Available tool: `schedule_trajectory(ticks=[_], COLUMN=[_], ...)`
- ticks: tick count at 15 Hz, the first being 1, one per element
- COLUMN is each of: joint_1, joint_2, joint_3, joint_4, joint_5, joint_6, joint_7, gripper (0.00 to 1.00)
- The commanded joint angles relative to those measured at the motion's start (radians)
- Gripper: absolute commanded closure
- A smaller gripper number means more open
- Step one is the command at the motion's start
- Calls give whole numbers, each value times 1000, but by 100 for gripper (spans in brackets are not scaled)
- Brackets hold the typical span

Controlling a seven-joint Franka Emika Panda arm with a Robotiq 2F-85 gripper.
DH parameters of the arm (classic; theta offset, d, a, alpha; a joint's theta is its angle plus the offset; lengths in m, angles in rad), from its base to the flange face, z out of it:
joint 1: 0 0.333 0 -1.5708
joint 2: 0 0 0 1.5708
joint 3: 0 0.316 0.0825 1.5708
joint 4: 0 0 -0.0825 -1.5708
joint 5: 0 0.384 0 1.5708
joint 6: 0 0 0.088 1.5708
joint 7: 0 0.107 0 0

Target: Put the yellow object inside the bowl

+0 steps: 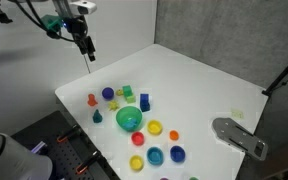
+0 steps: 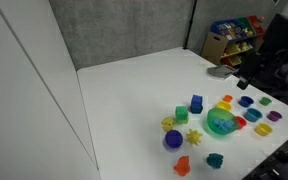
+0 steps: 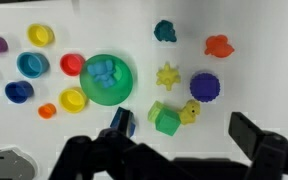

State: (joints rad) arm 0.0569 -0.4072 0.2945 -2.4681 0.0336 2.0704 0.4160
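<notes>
Yellow object (image 3: 191, 111) sits beside a green cube (image 3: 165, 121), seemingly untouched by the wide-open, empty gripper (image 3: 184, 125).

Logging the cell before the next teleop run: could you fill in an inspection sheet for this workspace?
Surface: white table, toys grouped on one part.
Job's things: pale-yellow piece lies beside a green cube, outside the green bowl; something blue sits in the bowl.
Clutter: purple ball, blue cap, other small coloured toys.
Grippers: gripper above the toys, jaws open, empty.
Cables: dark cables near the arm.
Surroundings: toy shelf, grey wall panel.
</notes>
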Motion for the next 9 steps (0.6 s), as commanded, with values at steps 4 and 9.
schedule_trajectory(ticks=[4,9], joint_1=[27,31], joint_2=[202,353], joint_3=[-94,-132], joint_4=[-11,-34], joint_5=[22,29], joint_6=[234,386], joint_7=[-166,-231], gripper=[0,0])
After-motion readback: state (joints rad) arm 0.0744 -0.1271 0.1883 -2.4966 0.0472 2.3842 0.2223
